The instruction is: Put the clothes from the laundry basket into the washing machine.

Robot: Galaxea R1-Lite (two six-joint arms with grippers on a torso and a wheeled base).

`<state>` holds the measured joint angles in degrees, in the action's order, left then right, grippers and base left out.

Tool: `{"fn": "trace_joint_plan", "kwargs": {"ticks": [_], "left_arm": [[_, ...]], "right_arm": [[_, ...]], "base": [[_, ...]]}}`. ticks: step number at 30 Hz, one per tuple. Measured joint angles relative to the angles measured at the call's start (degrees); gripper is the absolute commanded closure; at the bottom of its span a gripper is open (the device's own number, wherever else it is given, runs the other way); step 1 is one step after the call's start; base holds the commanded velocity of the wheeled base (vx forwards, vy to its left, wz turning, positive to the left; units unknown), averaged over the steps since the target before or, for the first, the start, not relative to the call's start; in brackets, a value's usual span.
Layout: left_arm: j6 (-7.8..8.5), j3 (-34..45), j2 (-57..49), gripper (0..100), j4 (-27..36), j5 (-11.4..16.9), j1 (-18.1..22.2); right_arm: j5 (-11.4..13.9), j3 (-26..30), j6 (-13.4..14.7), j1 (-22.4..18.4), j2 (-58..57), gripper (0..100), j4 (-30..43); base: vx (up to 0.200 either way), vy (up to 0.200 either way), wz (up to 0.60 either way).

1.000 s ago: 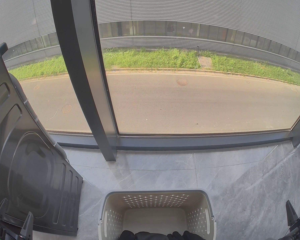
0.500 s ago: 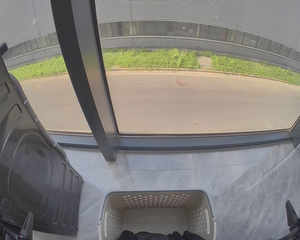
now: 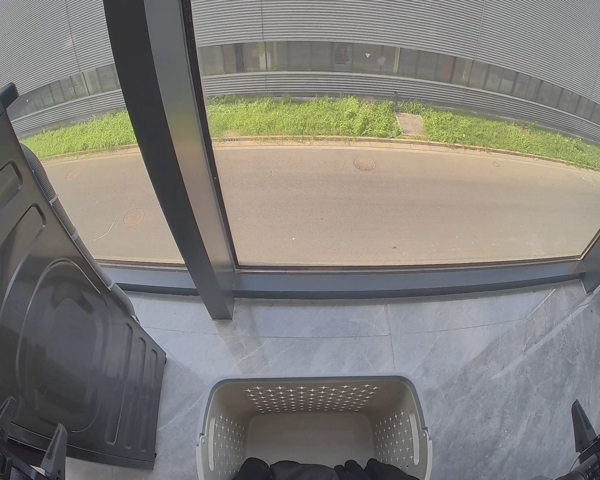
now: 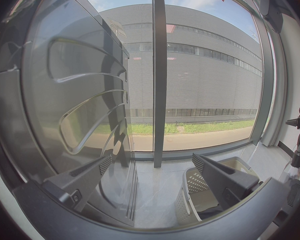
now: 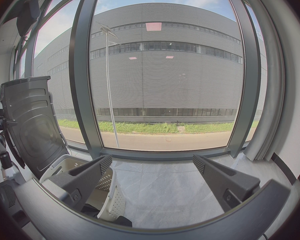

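The beige perforated laundry basket (image 3: 407, 428) stands on the floor right in front of me, with dark clothes (image 3: 320, 469) at its near end. The washing machine (image 3: 53, 341) shows as a dark grey ribbed panel leaning at my left. My left gripper (image 3: 32, 431) hangs open and empty beside that panel, left of the basket. In the left wrist view the left gripper (image 4: 151, 160) faces the window, with the machine (image 4: 73, 100) close by and the basket (image 4: 186, 184) below. My right gripper (image 3: 599, 408) is open and empty, right of the basket; in its wrist view the basket is at the left, partly behind a finger.
A floor-to-ceiling window with a dark pillar (image 3: 173, 168) closes the space ahead. Grey tiled floor (image 3: 487, 368) lies open between the basket and the window sill and to the right. A white wall (image 5: 290, 134) stands at the far right.
The whole head picture has shifted slightly, so the camera moved a little. Both grippers and the basket keep their places.
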<state>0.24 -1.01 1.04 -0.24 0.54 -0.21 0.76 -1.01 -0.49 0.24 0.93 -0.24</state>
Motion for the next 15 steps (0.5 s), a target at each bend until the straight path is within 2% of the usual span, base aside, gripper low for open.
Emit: {"fn": "trace_joint_plan", "kwargs": {"ticks": [15], "left_arm": [[-0.06,0.0,0.0,0,0.02,-0.07,-0.06]], "right_arm": [[-0.05,0.0,-0.02,-0.04,0.0,0,0.02]], "base": [[-0.2,0.0,0.0]]}}
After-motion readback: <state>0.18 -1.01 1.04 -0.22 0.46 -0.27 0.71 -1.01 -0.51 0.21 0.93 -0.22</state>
